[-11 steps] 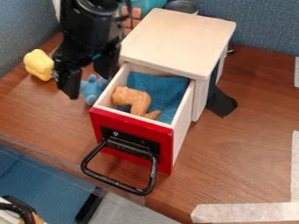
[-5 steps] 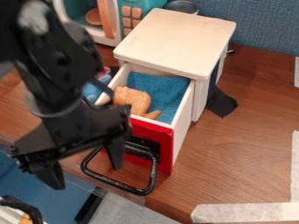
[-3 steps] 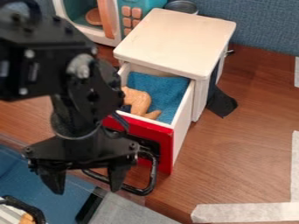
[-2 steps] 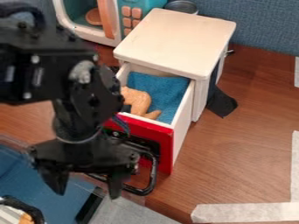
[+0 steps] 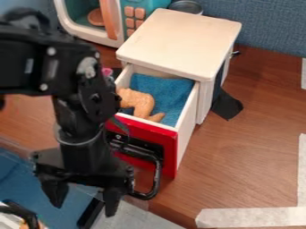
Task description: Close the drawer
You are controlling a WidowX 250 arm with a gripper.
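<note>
My gripper (image 5: 83, 201) hangs in front and to the left of the drawer, over the table's front edge, with its two fingers spread wide and nothing between them. The drawer (image 5: 185, 117) stands pulled out of the small white cabinet (image 5: 179, 40). Its red front (image 5: 172, 152) carries a black loop handle (image 5: 156, 174), whose left part is hidden behind the gripper. A blue cloth (image 5: 163, 91) and an orange-brown toy (image 5: 141, 103) lie inside the drawer.
A toy microwave (image 5: 90, 31) stands behind at the upper left, with a round metal tin (image 5: 186, 6) beside it. Black material (image 5: 226, 105) lies right of the cabinet. White tape (image 5: 251, 217) marks the table at the lower right.
The gripper has come from the drawer's left side to the front, then lower in the view over the last moments. The drawer has stayed in place.
</note>
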